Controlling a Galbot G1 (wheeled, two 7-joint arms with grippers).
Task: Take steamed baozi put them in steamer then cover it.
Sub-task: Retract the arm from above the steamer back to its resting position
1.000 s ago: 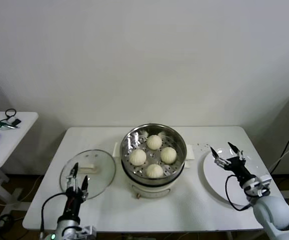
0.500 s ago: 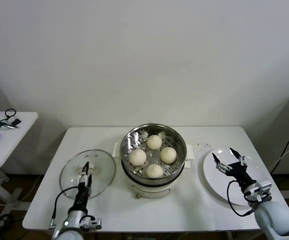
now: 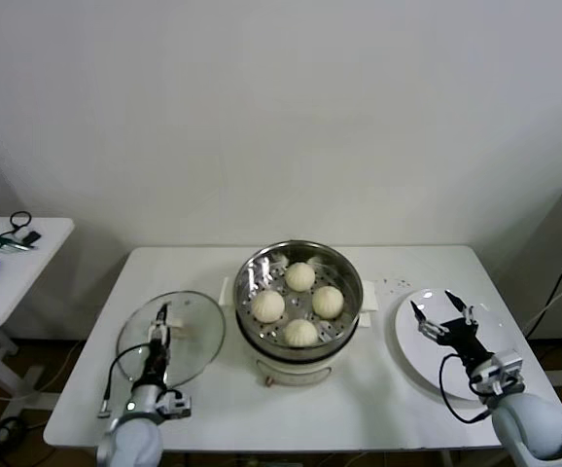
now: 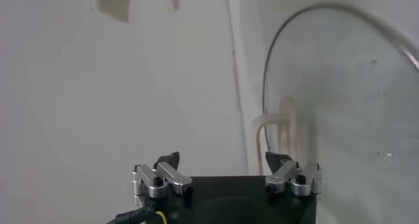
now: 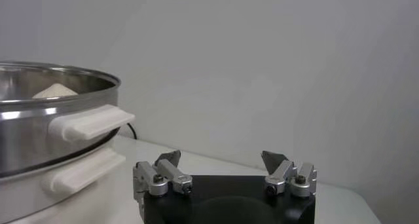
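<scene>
Head view: baozi [image 3: 300,304] fill my steamer [image 3: 298,297]; left hand [image 3: 158,334], spread wide, hovers over the lid [image 3: 171,338] for covering.

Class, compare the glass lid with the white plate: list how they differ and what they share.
The glass lid is see-through with a cream handle; the white plate is opaque with none. The lid lies on the robot's left of the steamer, the plate on its right. Both are round, lie flat on the table and carry no buns.
</scene>
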